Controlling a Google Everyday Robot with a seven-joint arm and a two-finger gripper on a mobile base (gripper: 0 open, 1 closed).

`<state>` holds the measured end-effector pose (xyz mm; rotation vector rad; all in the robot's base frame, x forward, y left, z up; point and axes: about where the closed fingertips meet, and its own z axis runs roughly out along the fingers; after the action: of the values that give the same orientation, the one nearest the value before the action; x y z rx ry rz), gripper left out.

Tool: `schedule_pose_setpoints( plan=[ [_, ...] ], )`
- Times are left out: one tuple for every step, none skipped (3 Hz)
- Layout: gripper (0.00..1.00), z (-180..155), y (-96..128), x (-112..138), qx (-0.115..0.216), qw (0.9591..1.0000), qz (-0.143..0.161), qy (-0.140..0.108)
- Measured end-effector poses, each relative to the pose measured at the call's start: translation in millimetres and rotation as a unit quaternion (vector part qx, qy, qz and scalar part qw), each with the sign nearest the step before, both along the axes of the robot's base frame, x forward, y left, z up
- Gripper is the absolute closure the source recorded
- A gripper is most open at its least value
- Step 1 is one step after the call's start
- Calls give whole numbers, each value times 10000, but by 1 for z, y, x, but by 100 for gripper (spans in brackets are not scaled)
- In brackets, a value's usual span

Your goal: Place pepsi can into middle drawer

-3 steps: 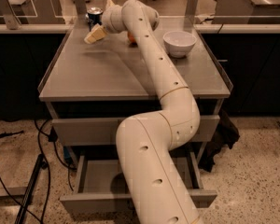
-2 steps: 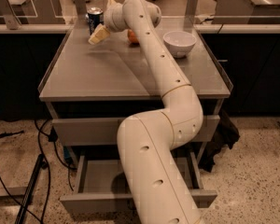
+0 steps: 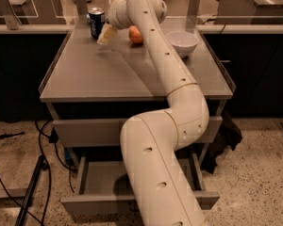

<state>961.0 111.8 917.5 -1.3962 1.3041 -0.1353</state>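
The pepsi can, dark blue with a silver top, stands upright at the back left of the grey table top. My gripper is at the end of the white arm, just right of the can. It is open and holds nothing. One cream fingertip points down beside the can's base and the other sticks up above the wrist. The middle drawer is pulled out low under the table. The arm hides much of its inside. The drawer front above it is closed.
An orange sits right of the gripper, partly behind the arm. A white bowl stands at the back right. Cables and a dark stand leg lie on the floor to the left. A dark bag leans at the right.
The gripper has shifted slightly to the right beside the can. The can, orange and bowl have not moved.
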Motion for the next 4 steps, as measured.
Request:
schedule_pose_setpoints(
  plan=[
    [0,4,5,-20,-333,9974,604,-219],
    [0,-2,9,-20,-624,9941,773,-440],
    [0,-2,9,-20,-623,9941,770,-441],
    [0,-1,13,-21,-1051,9870,936,-774]
  ],
)
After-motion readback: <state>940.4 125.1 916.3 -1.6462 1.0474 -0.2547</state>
